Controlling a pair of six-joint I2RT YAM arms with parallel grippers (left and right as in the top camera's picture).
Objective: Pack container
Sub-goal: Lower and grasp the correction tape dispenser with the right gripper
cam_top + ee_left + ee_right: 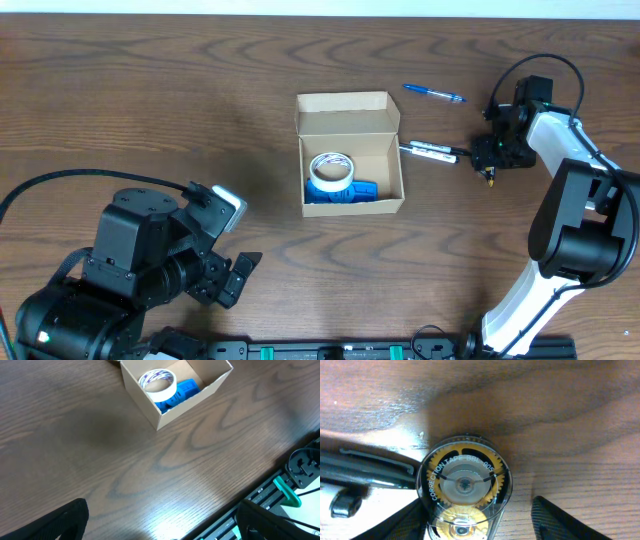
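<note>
The container (349,112), a tan cardboard box with its flap lid standing open, sits mid-table and holds a white tape roll (331,168) and a blue item (358,191). It also shows in the left wrist view as the container (145,402), far ahead. My right gripper (490,163) is down at the table to the right of the box, astride a clear round correction tape dispenser (462,482). The left finger (405,522) lies against the dispenser; the right finger (555,520) stands apart from it. My left gripper (165,522) is open over bare wood.
A black-and-white pen (432,152) lies between the box and my right gripper, its black clip (370,467) beside the dispenser. A blue pen (433,94) lies behind it. The table's front edge and a black rail (280,490) run close to my left gripper.
</note>
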